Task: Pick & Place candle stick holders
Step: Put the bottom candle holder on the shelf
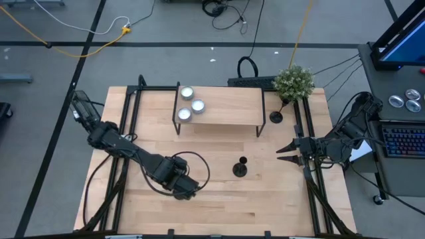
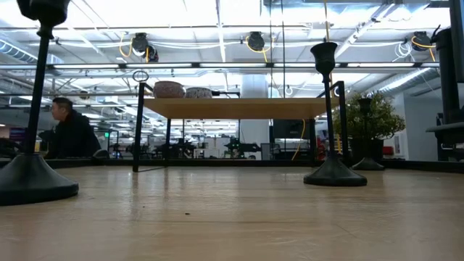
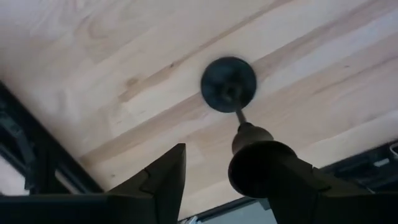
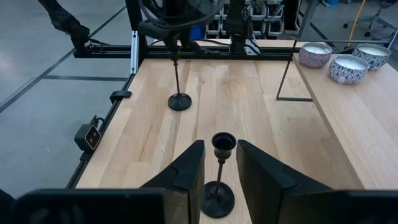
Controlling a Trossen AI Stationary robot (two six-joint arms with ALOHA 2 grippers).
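Here the left gripper [image 3: 208, 180] hovers above one candle stick holder [image 3: 228, 85] near the table's [image 1: 219, 206] front left, fingers apart, its cup by one finger. A second holder [image 1: 240, 168] stands mid-table; the right gripper [image 1: 287, 151], open, waits (well apart). Closing squarely on the stem should keep it upright.

**Wood, matt black and a little gloss**

My table [image 1: 219, 199] is pale wood in glued strips, smooth with a soft sheen. The candle stick holders [image 1: 240, 168] [image 4: 217, 177] look like matt black metal, and the disc base under my left wrist camera [image 3: 228, 84] is dull too. The small shelf [image 1: 226, 105] has the same pale wood top on thin black metal legs. Its three candle tins [image 1: 190, 104] look glossy.
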